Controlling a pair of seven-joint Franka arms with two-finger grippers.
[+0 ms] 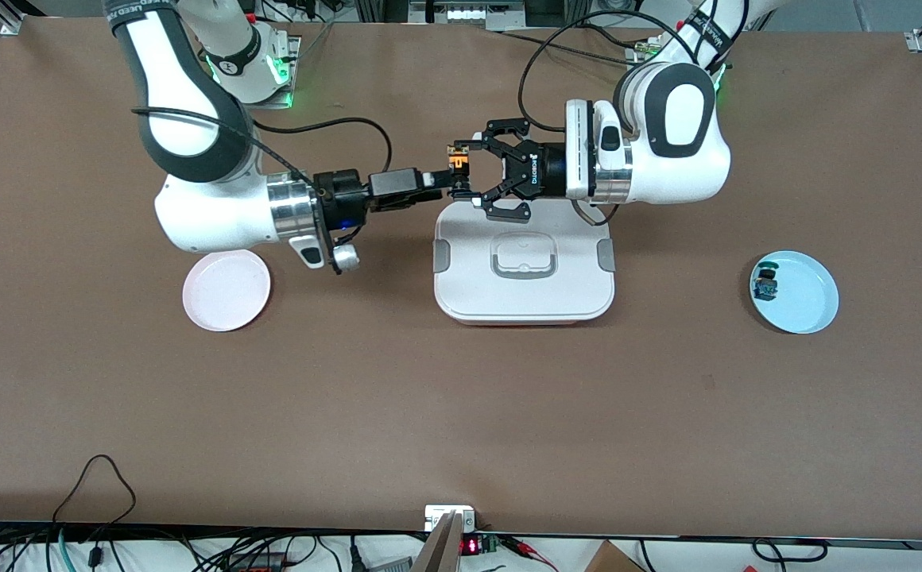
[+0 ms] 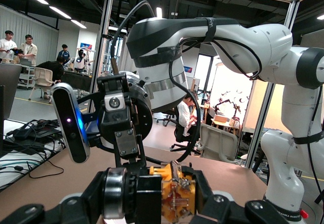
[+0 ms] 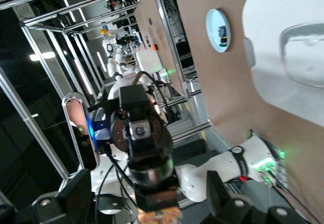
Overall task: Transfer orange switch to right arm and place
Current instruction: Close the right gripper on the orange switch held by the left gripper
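The orange switch (image 1: 459,163) is held in the air between the two grippers, over the white box's edge nearest the robot bases. My left gripper (image 1: 473,173), the wide linkage one, is shut on it lengthwise. In the left wrist view (image 2: 152,196) its pads press the round silver end and the orange body (image 2: 177,198). My right gripper (image 1: 451,179), slim and black, reaches the switch from the right arm's end. In the right wrist view its fingers (image 3: 76,196) stand apart on either side of the switch (image 3: 157,199), so it is open.
A white lidded box (image 1: 461,302) lies mid-table under the grippers. A pink plate (image 1: 226,290) lies toward the right arm's end. A blue plate (image 1: 807,298) toward the left arm's end holds a blue-bodied switch (image 1: 765,284).
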